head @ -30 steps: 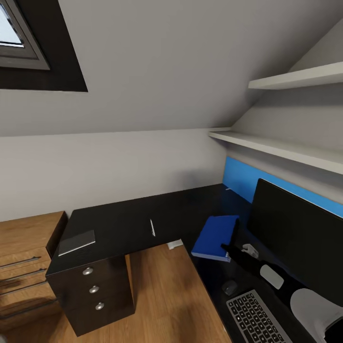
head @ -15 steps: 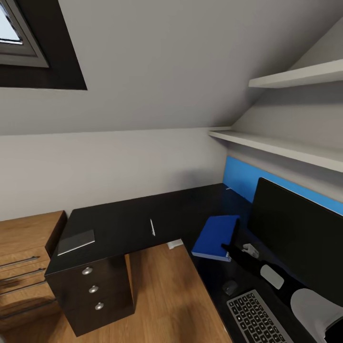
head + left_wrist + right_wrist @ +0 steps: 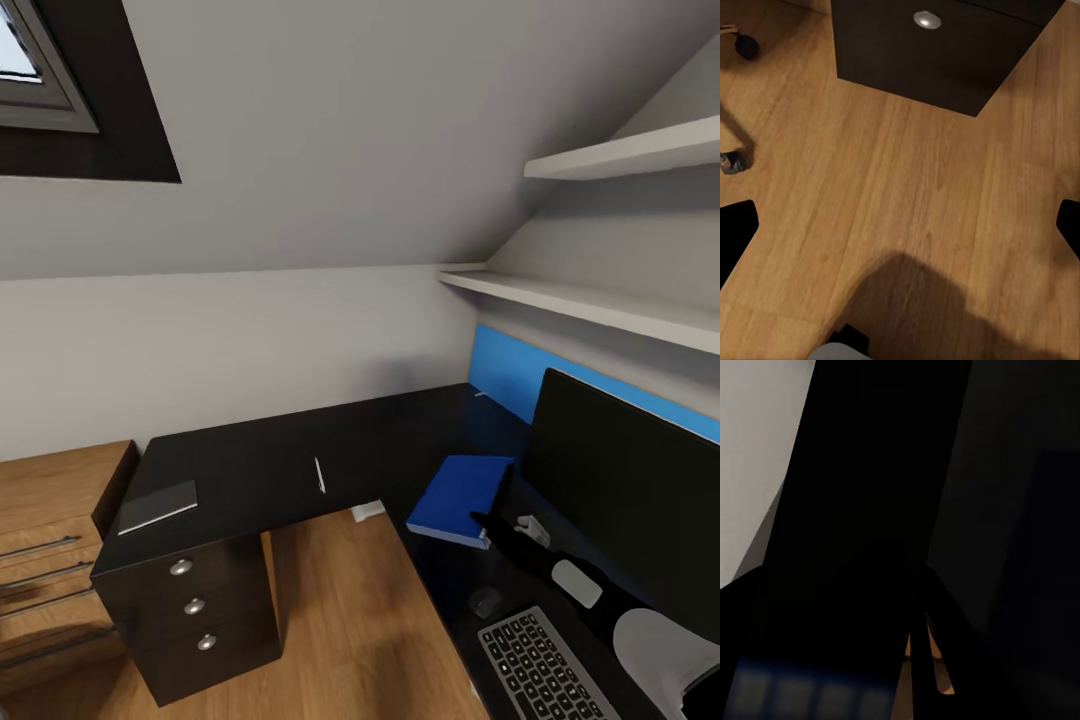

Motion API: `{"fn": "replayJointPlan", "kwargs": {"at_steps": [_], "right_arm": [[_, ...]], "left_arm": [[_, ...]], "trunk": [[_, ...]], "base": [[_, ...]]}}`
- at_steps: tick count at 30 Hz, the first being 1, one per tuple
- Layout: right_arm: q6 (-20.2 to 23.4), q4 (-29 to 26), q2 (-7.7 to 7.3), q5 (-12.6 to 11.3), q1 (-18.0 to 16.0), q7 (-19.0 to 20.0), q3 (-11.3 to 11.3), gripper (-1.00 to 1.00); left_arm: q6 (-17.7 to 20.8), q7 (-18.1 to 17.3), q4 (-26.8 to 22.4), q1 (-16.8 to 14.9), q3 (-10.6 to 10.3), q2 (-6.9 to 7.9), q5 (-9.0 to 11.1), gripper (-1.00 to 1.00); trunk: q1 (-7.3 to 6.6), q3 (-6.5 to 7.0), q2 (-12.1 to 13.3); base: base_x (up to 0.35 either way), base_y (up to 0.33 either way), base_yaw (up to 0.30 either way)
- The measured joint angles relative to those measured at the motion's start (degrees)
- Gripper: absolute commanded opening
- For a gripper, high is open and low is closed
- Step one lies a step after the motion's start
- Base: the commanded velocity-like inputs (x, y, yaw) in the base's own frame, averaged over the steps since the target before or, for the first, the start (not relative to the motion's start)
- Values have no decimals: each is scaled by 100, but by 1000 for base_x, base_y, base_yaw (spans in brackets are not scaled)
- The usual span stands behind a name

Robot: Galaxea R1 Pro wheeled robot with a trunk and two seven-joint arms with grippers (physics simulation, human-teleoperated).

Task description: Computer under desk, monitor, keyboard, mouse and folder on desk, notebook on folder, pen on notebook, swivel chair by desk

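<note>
Where the sloped wall meets the corner, the black L-shaped desk (image 3: 300, 465) carries the monitor (image 3: 625, 490), the keyboard (image 3: 540, 665), the blue folder (image 3: 458, 497) with the right gripper (image 3: 497, 528) at its near edge, grip unclear, the notebook (image 3: 158, 506), mouse (image 3: 485, 601) and pen (image 3: 319, 474). The left gripper (image 3: 900, 225) hangs spread above floor.
</note>
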Motion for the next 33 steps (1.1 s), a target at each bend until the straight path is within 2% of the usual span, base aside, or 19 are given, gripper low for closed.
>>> {"fn": "replayJointPlan", "kwargs": {"at_steps": [2,33], "right_arm": [[0,3,0,-16,0,1,0,-100],[35,4,9,-44,0,3,5,-100]], "left_arm": [[0,0,0,1,4,0,0,100],[-1,0,0,2,7,0,2,100]], "trunk": [[44,-36,-80],[45,-37,-82]], "base": [[0,0,0],[0,0,0]]}}
